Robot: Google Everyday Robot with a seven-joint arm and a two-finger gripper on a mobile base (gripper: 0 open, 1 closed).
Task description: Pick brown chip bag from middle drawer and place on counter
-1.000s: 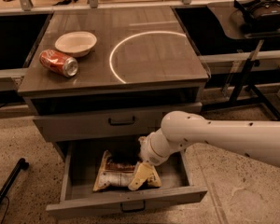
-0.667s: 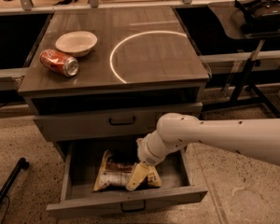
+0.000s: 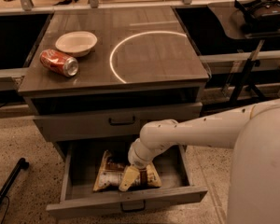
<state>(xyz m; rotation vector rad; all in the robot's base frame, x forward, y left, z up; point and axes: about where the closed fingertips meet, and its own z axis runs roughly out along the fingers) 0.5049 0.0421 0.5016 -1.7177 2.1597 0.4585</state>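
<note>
Down in the open middle drawer (image 3: pixel 126 202), we see the gripper (image 3: pixel 134 176) set on the middle of the brown chip bag (image 3: pixel 111 171), which lies flat on the drawer floor. We cannot tell whether it has clamped the foil. Its white arm (image 3: pixel 200 127) reaches in from the right, below the closed drawer (image 3: pixel 84 122) above. On the surface (image 3: pixel 177 55) overhead, a red can (image 3: pixel 59 62) and a bowl (image 3: pixel 76 42) sit at the left, which we judge leaves room for the bag.

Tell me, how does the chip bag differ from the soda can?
The brown chip bag is crinkled and dark, lying in the open middle drawer with the gripper at it; the red soda can is smooth, on the counter. The bag is longer. Both lie down.
</note>
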